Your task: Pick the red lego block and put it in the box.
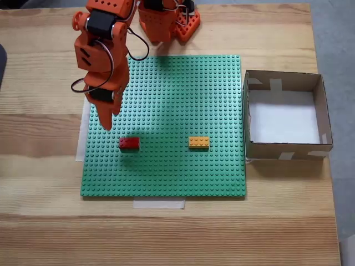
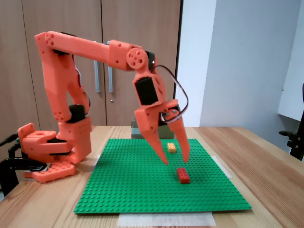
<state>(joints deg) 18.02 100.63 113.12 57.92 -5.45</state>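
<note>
The red lego block (image 1: 128, 143) (image 2: 183, 175) lies flat on the green studded baseplate (image 1: 166, 100) (image 2: 137, 185). In both fixed views my orange gripper (image 1: 109, 123) (image 2: 175, 160) hangs above the plate, a short way off the red block, fingertips pointing down. Its fingers (image 2: 159, 147) are spread apart with nothing between them. The box (image 1: 287, 115), brown cardboard with a white bottom, stands open just past the plate's right edge in a fixed view; in the other, only a bit of the box (image 2: 136, 131) shows behind the arm.
An orange-yellow brick (image 1: 198, 142) (image 2: 171, 147) sits on the baseplate between the red block and the box. The arm's base (image 1: 166, 22) (image 2: 50, 154) is at the plate's far side. White tape (image 1: 158, 204) marks the wooden table near the plate's front edge.
</note>
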